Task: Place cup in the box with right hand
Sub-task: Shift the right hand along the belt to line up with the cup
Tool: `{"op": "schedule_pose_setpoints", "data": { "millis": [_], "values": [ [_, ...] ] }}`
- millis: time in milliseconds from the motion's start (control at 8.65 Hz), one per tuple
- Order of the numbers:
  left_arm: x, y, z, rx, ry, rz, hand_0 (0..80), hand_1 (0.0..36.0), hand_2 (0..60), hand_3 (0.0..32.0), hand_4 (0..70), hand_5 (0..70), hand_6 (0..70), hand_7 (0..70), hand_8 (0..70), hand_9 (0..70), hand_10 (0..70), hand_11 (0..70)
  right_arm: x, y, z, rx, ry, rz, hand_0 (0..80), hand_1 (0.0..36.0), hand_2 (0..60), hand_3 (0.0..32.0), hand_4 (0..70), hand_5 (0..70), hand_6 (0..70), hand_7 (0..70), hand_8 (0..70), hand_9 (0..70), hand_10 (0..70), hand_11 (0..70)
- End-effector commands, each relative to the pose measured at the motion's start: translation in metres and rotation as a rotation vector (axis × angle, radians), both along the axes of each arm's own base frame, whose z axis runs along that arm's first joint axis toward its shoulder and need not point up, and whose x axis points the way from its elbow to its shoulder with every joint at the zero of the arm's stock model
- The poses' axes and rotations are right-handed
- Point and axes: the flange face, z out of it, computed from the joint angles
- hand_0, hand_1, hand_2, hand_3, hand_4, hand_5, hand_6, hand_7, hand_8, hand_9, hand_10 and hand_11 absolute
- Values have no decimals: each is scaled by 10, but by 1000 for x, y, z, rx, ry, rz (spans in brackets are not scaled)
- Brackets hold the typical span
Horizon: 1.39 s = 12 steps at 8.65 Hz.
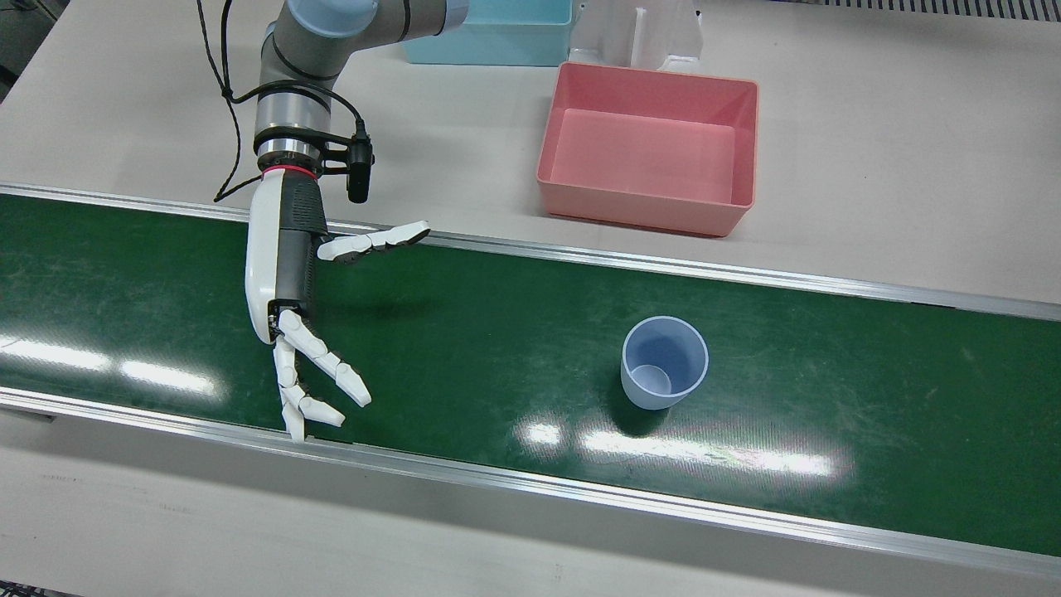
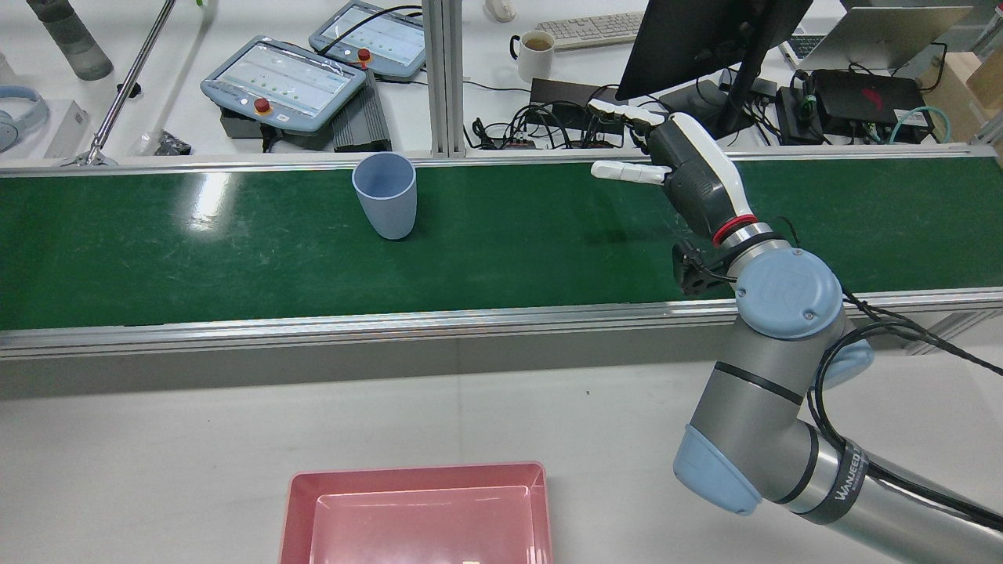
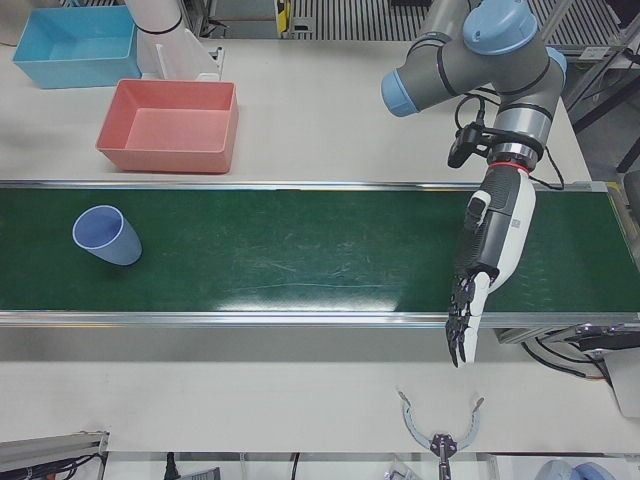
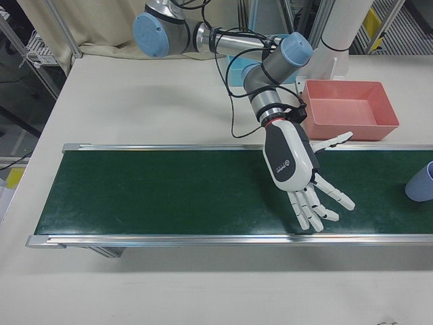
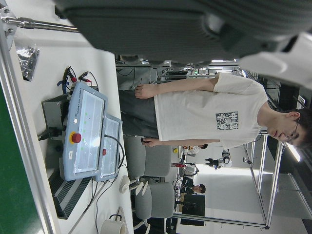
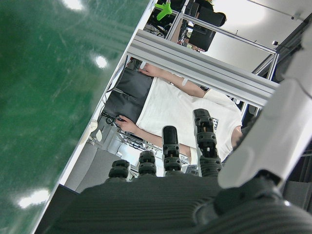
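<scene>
A pale blue cup [image 1: 663, 362] stands upright on the green belt [image 1: 497, 332]; it also shows in the rear view [image 2: 385, 194], the left-front view [image 3: 106, 236] and the right-front view [image 4: 421, 181]. The pink box [image 1: 646, 211] sits on the table behind the belt, close to the cup. My right hand [image 1: 282, 315] is open with fingers spread, above the belt and far to the side of the cup; it shows in the rear view [image 2: 689, 172] and the right-front view [image 4: 301, 169]. My left hand [image 3: 485, 260] is open and empty, fingers straight, over the belt's other end.
A blue bin [image 1: 489, 37] and a white pedestal [image 1: 638, 37] stand behind the pink box. The belt has raised metal rails [image 1: 580, 257] along both sides. Teach pendants [image 2: 286, 82], a mug [image 2: 537, 53] and cables lie beyond the belt on the operators' side.
</scene>
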Motion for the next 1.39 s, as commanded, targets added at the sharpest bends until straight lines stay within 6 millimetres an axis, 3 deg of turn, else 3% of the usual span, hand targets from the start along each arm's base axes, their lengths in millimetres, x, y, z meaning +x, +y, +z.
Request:
{"op": "schedule_pose_setpoints", "data": {
  "millis": [0, 116, 231, 462, 694, 1040, 1272],
  "values": [
    [0, 0, 0, 0, 0, 0, 0, 0, 0, 0, 0, 0, 0, 0, 0, 0, 0, 0, -19, -2, 11, 19, 22, -7, 453, 0, 0, 44, 126, 28, 66, 333, 41, 123, 45, 74],
    [0, 0, 1, -1, 0, 0, 0, 0, 0, 0, 0, 0, 0, 0, 0, 0, 0, 0, -28, -9, 20, 42, -5, -9, 455, 0, 0, 58, 105, 28, 61, 313, 36, 114, 39, 65],
    [0, 0, 0, -1, 0, 0, 0, 0, 0, 0, 0, 0, 0, 0, 0, 0, 0, 0, -29, -11, 16, 53, -22, -7, 457, 3, 0, 60, 118, 27, 61, 322, 31, 109, 33, 57],
    [0, 0, 0, -1, 0, 0, 0, 0, 0, 0, 0, 0, 0, 0, 0, 0, 0, 0, -29, -12, 17, 49, -20, 6, 457, 0, 0, 44, 153, 25, 67, 352, 35, 120, 37, 61],
    [0, 0, 0, -1, 0, 0, 0, 0, 0, 0, 0, 0, 0, 0, 0, 0, 0, 0, -40, -21, 32, 51, -21, 7, 455, 0, 0, 50, 142, 24, 67, 352, 35, 120, 37, 60],
    [-1, 0, 0, -1, 0, -2, 0, 0, 0, 0, 0, 0, 0, 0, 0, 0, 0, 0, -37, -18, 11, 79, -51, 2, 458, 2, 0, 68, 128, 24, 59, 324, 24, 103, 20, 38],
    [0, 0, 0, -1, 0, 2, 0, 0, 0, 0, 0, 0, 0, 0, 0, 0, 0, 0, -37, -18, 12, 77, -47, 3, 459, 2, 0, 60, 142, 24, 62, 340, 25, 107, 19, 36]
  ]
}}
